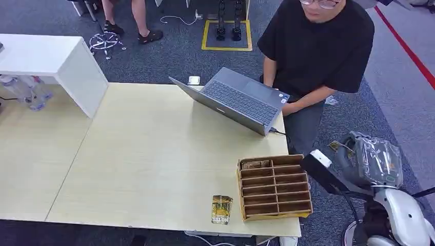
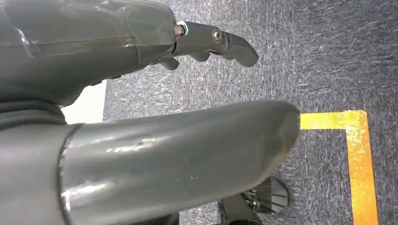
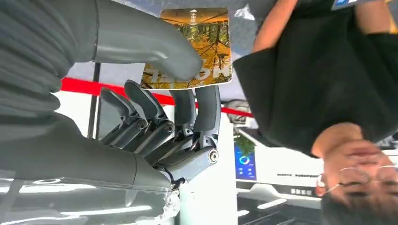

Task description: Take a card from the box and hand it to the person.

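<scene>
Two hands to report. Right hand [image 3: 155,108], seen in the right wrist view, pinches a card [image 3: 197,47] between the thick thumb and the dark fingers [image 3: 206,105]; the card has an autumn-tree print w/ white lettering and stands clear of the palm, w/ the person [image 3: 309,70] in a black tee just beyond it. Left hand [image 2: 141,93] hangs over blue-grey carpet [image 2: 328,56], fingers [image 2: 220,42] apart and lightly curled, holding nothing; a yellow floor tape corner [image 2: 356,140] lies beneath it.

In the head view, the right arm [image 1: 369,169], plastic-wrapped, is at approx. 4 o'clock off the table edge, w/ its hand visible there. Brown compartment box [image 1: 274,187] sits at the table's [image 1: 154,154] 5 o'clock corner; most slots look bare, the far-left one holds something. A second card [image 1: 221,209], same yellow print, lies flat on the table just beside the box, at its 9 o'clock. An open laptop [image 1: 238,100] sits at approx. 1 o'clock from the table's middle, between box and person. A white cabinet [image 1: 56,64] is at 10 o'clock w/ plastic bottles [image 1: 25,89] next to it.
</scene>
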Robot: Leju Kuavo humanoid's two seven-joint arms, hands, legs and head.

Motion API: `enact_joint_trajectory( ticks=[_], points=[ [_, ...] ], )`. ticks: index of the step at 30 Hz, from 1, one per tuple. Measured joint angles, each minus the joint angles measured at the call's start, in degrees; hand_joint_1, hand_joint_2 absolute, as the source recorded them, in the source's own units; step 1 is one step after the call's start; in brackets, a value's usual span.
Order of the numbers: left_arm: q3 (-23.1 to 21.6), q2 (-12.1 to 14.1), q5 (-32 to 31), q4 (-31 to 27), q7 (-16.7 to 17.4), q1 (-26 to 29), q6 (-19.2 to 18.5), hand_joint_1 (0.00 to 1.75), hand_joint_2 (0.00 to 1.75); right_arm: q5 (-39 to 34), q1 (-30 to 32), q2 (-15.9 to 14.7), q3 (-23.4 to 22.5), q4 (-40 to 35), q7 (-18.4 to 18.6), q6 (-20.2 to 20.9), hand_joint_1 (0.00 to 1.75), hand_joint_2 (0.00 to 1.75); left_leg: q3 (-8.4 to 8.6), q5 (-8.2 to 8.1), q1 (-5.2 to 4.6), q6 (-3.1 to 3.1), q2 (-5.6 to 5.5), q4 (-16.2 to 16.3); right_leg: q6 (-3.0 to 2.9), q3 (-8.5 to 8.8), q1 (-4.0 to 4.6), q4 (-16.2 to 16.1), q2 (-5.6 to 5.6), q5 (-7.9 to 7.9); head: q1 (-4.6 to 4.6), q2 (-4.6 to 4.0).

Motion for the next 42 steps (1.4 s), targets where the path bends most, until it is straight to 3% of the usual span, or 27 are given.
enact_joint_trajectory(
  ticks=[8,16,23,33,42],
  points=[
    [-0.1,0.0,-0.7,0.0,0.0,0.0,-0.3,0.00,0.00,0.4,0.0,0.0,-1.9,1.5,-0.3,0.5,1.57,1.75,0.00,0.00,0.00,0.00,0.00,0.0,0.00,0.01,0.00,0.0,-0.01,0.00,-0.02,0.00],
    [-0.7,0.0,-3.6,0.0,-1.1,0.0,-1.5,0.00,0.00,1.0,-1.3,0.2,-4.6,7.6,-3.7,0.4,1.61,1.75,-0.01,0.00,0.00,0.00,-0.01,0.0,0.00,0.01,0.00,0.0,-0.02,0.00,0.00,0.00],
    [-2.1,0.0,-4.9,0.0,-1.8,0.0,-2.1,0.00,0.00,0.4,-2.0,1.2,-6.3,13.9,-5.7,-2.4,1.66,1.75,-0.03,0.00,0.00,0.00,-0.02,0.0,0.00,0.01,0.00,0.0,-0.04,0.00,0.00,0.00],
    [-3.9,0.0,-5.2,0.0,-2.3,0.0,-2.6,0.00,0.00,1.5,-4.3,3.3,-6.2,22.5,-9.7,-10.0,1.61,1.75,-0.02,0.00,0.00,0.00,-0.02,0.0,0.00,0.01,0.00,0.0,-0.04,0.00,-0.02,0.00],
    [-4.9,0.0,-5.2,0.0,-2.6,0.0,-2.8,0.00,0.00,2.1,-4.9,5.3,-6.1,25.6,-10.1,-10.7,1.62,1.75,-0.02,0.00,0.00,0.00,-0.02,0.0,0.00,0.00,0.00,0.0,-0.04,0.00,0.00,0.00]
  ],
)
